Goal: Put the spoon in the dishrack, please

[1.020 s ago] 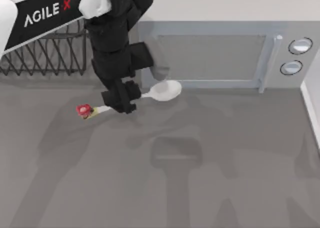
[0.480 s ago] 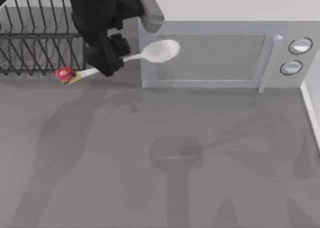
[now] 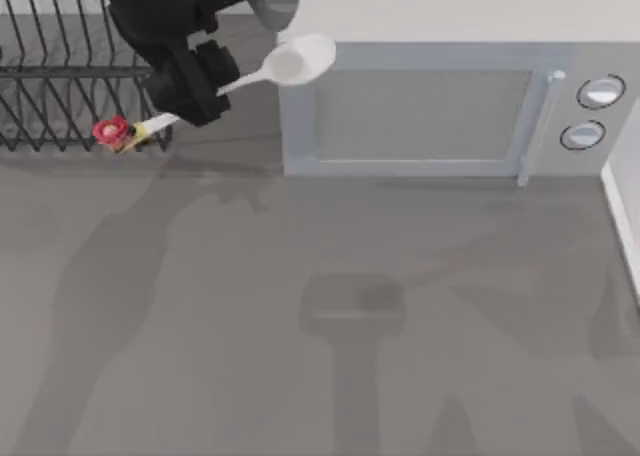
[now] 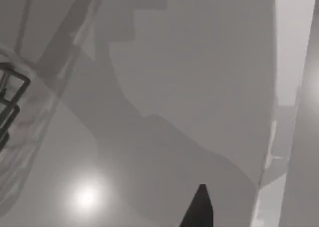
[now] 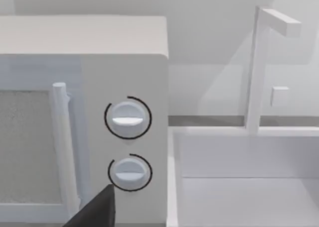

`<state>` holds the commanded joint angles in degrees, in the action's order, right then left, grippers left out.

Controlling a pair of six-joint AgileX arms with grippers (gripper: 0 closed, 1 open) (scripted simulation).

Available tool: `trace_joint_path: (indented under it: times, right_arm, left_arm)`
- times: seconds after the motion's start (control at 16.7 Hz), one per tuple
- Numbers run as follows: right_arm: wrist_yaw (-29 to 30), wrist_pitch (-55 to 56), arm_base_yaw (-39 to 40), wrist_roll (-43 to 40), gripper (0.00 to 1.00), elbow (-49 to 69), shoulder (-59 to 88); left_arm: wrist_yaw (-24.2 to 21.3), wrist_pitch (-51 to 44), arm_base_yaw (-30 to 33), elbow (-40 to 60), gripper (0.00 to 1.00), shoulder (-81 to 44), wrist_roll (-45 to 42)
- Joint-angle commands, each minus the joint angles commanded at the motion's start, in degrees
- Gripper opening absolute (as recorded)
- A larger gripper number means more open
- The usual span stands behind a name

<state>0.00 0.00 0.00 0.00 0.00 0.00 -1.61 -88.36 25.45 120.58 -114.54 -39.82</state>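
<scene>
The white spoon (image 3: 298,58) hangs in the air, held by the middle of its handle in my left gripper (image 3: 203,94), which is shut on it. Its bowl points toward the microwave's top left corner. Its red flower knob (image 3: 110,131) lies over the front rim of the dark wire dishrack (image 3: 60,74) at the back left. The rack's bars (image 4: 11,95) also show in the left wrist view, along with a dark fingertip (image 4: 199,207). A dark part of my right gripper (image 5: 99,212) shows in the right wrist view, facing the microwave's dials.
A light grey microwave (image 3: 420,106) stands at the back, right of the rack, with two round dials (image 5: 127,118) and a vertical door handle (image 3: 532,126). A white sink (image 5: 239,177) with a faucet (image 5: 256,62) lies to its right. Grey tabletop (image 3: 330,316) spreads in front.
My left gripper has lifted the spoon from low over the table and carried it back and left. The knob now overlaps the dishrack's front rim.
</scene>
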Motion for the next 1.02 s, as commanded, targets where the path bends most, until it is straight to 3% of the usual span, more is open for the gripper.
trace_joint_path:
  times: [0.3, 0.78, 1.02]
  right_arm:
    - [0.0, 0.0, 0.0, 0.0, 1.0, 0.0, 0.0]
    - [0.0, 0.0, 0.0, 0.0, 1.0, 0.0, 0.0]
    - [0.0, 0.0, 0.0, 0.0, 1.0, 0.0, 0.0]
  left_arm:
    - [-2.06, 16.83, -9.26, -13.36, 0.0, 14.16, 9.92]
    - [-7.12, 55.32, -26.16, -42.03, 0.0, 44.74, 28.16]
    - [-9.33, 70.03, -32.87, -52.6, 0.0, 58.19, 35.66]
